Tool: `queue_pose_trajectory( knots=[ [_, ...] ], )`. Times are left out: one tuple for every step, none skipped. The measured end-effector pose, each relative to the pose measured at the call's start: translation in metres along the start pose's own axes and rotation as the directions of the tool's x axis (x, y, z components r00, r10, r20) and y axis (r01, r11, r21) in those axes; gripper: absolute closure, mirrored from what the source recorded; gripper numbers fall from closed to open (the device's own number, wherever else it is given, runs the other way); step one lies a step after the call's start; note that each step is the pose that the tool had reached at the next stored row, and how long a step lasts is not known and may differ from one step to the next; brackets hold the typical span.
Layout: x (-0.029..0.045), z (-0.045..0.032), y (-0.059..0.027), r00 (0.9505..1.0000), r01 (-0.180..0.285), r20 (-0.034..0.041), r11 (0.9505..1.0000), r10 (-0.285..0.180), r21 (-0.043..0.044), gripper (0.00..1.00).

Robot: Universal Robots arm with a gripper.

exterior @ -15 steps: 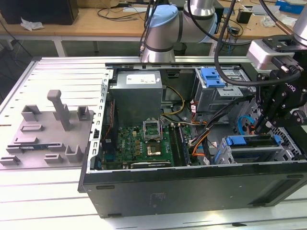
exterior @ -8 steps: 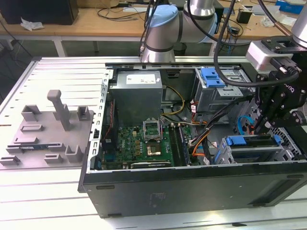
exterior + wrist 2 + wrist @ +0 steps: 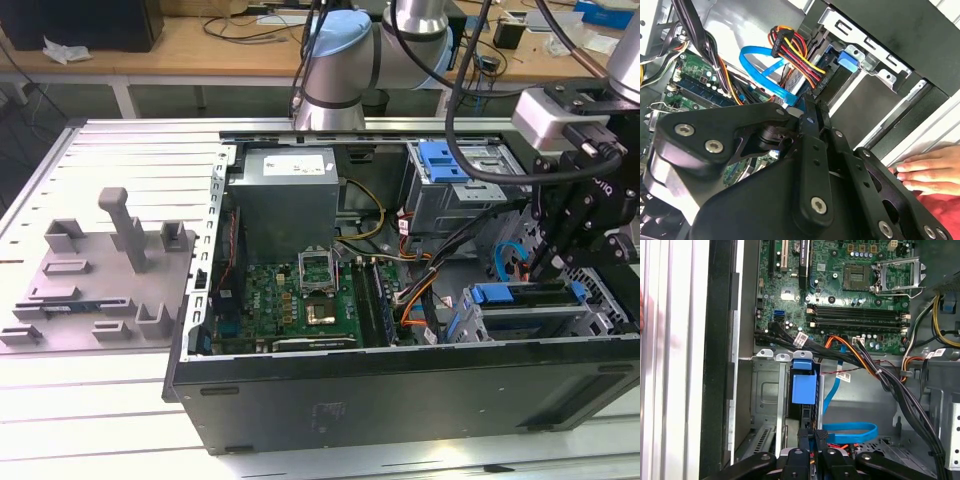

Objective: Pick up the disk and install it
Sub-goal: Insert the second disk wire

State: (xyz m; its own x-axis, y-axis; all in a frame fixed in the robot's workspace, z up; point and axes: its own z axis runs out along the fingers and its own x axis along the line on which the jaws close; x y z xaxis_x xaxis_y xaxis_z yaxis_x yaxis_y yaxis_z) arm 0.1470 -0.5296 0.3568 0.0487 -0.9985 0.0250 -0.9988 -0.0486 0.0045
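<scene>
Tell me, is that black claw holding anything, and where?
Seemingly nothing: the gripper looks shut, its tips at the end of the blue-framed disk standing in the grey metal bay.

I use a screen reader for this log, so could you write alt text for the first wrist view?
The end effector hangs over a drive bay holding a blue-framed disk on edge inside an open computer case. Beyond it lie the green motherboard, black and orange cables and a flat blue cable.
</scene>
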Motion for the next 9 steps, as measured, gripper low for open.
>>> queue_pose_trajectory(
  knots=[
    [0.0,0.0003,0.0,1.0,0.0,0.0,1.0,0.0,0.0,0.84],
    [0.0001,0.0005,0.0,1.0,0.0,0.0,1.0,0.0,0.0,0.84],
    [0.0001,0.0006,0.0,1.0,0.0,0.0,1.0,0.0,0.0,0.84],
    [0.0001,0.0008,0.0,1.0,0.0,0.0,1.0,0.0,0.0,0.84],
    [0.0001,0.001,0.0,1.0,0.0,0.0,1.0,0.0,-0.0001,0.84],
    [0.0001,0.0011,0.0,1.0,0.0,-0.0001,1.0,0.0,0.0,0.84],
    [0.0001,0.0013,0.0,1.0,0.0,0.0,1.0,0.0,-0.0001,0.84],
    [0.0001,0.0015,-0.0001,1.0,0.0,-0.0001,1.0,0.0,0.0,0.84],
    [0.0001,0.0018,-0.0001,1.0,0.0,0.0,1.0,0.0,0.0,0.84]
  ],
)
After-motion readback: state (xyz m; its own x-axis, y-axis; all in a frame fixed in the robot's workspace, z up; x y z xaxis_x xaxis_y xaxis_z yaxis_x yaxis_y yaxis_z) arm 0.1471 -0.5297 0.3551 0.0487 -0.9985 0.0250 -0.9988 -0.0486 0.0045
